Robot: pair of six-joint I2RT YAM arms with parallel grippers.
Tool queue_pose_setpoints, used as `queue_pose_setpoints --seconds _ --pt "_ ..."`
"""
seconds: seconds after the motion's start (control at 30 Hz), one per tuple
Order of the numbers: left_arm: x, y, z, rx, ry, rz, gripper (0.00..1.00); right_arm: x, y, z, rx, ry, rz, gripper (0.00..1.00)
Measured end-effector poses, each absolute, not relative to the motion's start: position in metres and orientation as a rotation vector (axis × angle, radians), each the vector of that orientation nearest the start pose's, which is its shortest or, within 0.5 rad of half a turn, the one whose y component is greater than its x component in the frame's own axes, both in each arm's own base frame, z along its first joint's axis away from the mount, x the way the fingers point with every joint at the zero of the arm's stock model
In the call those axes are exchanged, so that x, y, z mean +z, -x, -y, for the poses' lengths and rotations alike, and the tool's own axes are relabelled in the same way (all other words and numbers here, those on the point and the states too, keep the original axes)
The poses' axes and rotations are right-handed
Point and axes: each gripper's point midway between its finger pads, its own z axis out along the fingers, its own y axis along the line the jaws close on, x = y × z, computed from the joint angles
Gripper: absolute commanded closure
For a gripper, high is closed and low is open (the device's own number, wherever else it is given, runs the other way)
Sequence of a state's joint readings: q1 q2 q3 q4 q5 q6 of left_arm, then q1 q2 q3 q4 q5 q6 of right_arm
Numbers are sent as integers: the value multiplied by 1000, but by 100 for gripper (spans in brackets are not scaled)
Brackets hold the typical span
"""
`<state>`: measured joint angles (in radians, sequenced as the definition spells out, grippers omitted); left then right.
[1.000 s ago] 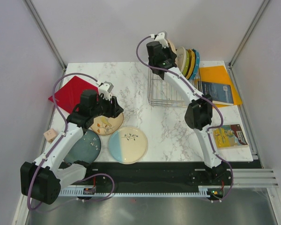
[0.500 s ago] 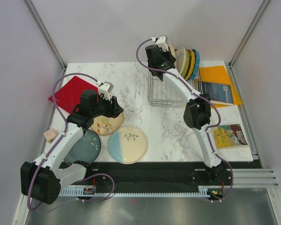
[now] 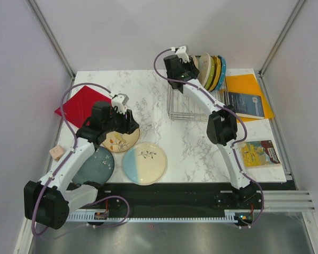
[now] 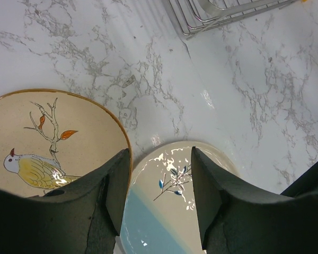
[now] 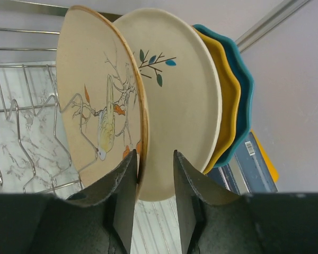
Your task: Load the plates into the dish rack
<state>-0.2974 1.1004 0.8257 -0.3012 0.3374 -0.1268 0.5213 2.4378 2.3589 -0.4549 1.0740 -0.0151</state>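
In the top view three plates lie flat at the front left: a cream bird plate (image 3: 118, 139), a half-blue half-cream plate (image 3: 144, 163) and a dark teal-grey plate (image 3: 97, 165). My left gripper (image 3: 128, 124) is open and empty. It hovers over the gap between the bird plate (image 4: 53, 137) and the blue-cream plate (image 4: 164, 211). The wire dish rack (image 3: 186, 103) stands at the back. My right gripper (image 5: 155, 180) is open, its jaws on either side of the rim of a second bird plate (image 5: 95, 95). That plate stands upright in the rack wires (image 5: 21, 106).
A cream leaf-sprig plate (image 5: 180, 90), a yellow plate (image 5: 230, 100) and a teal plate (image 5: 247, 95) stand behind it. A red mat (image 3: 79, 103) lies at the far left, a small block (image 3: 56, 153) near the left edge. An orange folder (image 3: 249, 87), a blue book (image 3: 244, 104) and a yellow booklet (image 3: 258, 153) lie on the right.
My right gripper has moved a little lower at the rack. The left arm has hardly moved.
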Motion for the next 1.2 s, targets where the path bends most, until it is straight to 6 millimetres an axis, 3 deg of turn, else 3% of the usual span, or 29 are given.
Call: queue_pose_setpoints --seconds 0.23,0.33,0.37,0.43,0.53,0.6,0.67,0.77,0.87,0.93,1.0,1.1,1.13,1.2 --pt "177 -297 156 -604 -367 -2139 41 214 -580 -156 -777 -98 -1888 53" --pt "181 -298 150 -571 -338 -2133 37 236 -572 -160 -748 -81 -1877 47" --pt "183 -298 148 -561 -327 -2132 36 249 -566 -161 -730 -74 -1869 41" --pt "188 -297 144 -540 -298 -2150 32 276 -544 -163 -678 -41 -1868 33" --pt "188 -295 137 -529 -220 -2211 9 311 -494 -175 -467 100 -1905 30" --pt "181 -290 131 -536 -141 -2262 9 319 -457 -190 -259 243 -1932 29" --pt "170 -283 124 -535 -47 -2315 9 302 -406 -206 -18 436 -1989 34" --pt "150 -271 118 -530 46 -2390 10 243 -345 -233 300 677 -2116 38" --pt "134 -260 113 -510 101 -2451 11 157 -289 -254 581 836 -2316 40" --pt "132 -258 111 -502 119 -2463 11 94 -245 -251 687 896 -2499 46" --pt "131 -259 109 -489 129 -2460 12 60 -213 -244 729 927 -2624 51" --pt "131 -261 106 -472 143 -2459 12 42 -192 -253 787 990 -2667 65" --pt "130 -261 105 -464 149 -2458 12 42 -192 -262 812 1022 -2641 77" --pt "130 -263 101 -445 162 -2456 12 44 -193 -279 851 1075 -2590 91"
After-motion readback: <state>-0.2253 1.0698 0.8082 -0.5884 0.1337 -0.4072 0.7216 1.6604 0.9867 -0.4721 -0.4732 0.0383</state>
